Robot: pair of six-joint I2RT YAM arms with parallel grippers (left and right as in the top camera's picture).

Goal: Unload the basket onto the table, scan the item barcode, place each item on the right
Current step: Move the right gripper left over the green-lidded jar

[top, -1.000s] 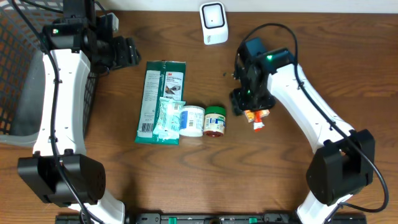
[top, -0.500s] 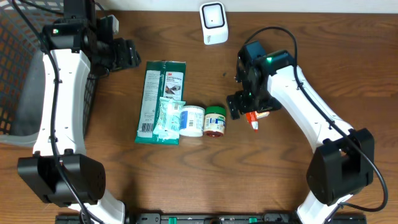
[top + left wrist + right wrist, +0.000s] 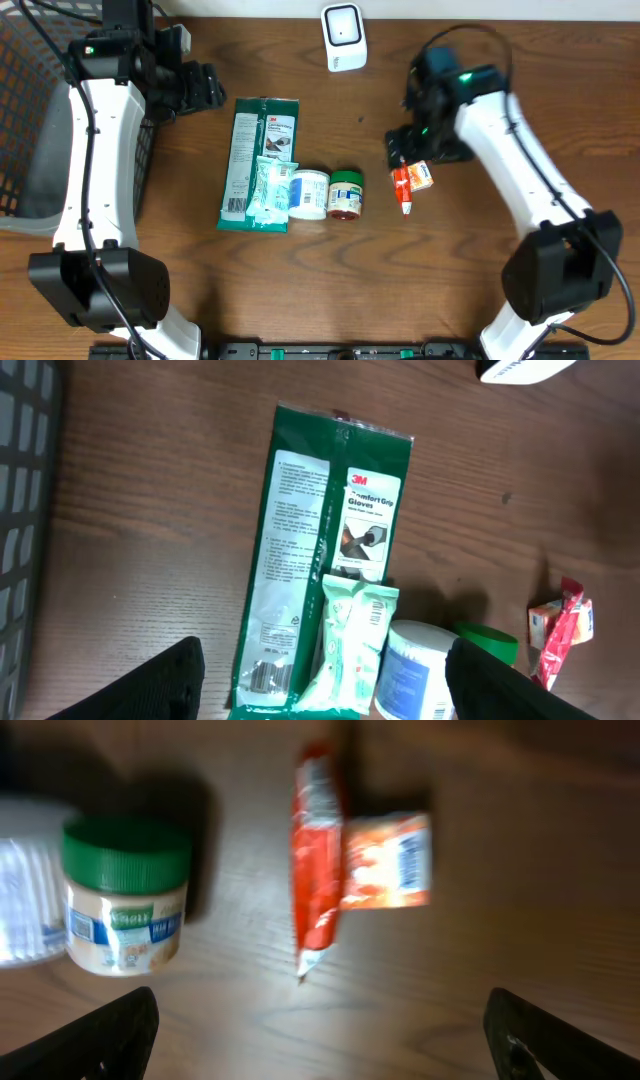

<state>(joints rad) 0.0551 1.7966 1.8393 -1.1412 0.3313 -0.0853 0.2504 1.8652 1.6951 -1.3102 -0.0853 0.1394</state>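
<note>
R gripper (image 3: 418, 152) jaws wide apart, empty, just above red-and-orange foil sachet pack (image 3: 412, 180) lying flat on brown wood table (image 3: 300, 290), well apart from white boxy scanner (image 3: 343, 37). Can't tell if scanned; prob needs pickup + presenting. L gripper (image 3: 205, 88) open, empty, by dark mesh basket (image 3: 30, 100). Near sachet: green-lidded jar (image 3: 347, 194); path to scanner looks clear

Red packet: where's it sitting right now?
Overhead view: the red packet lies on the table right of centre, just right of the green-lidded jar without touching it.
</note>
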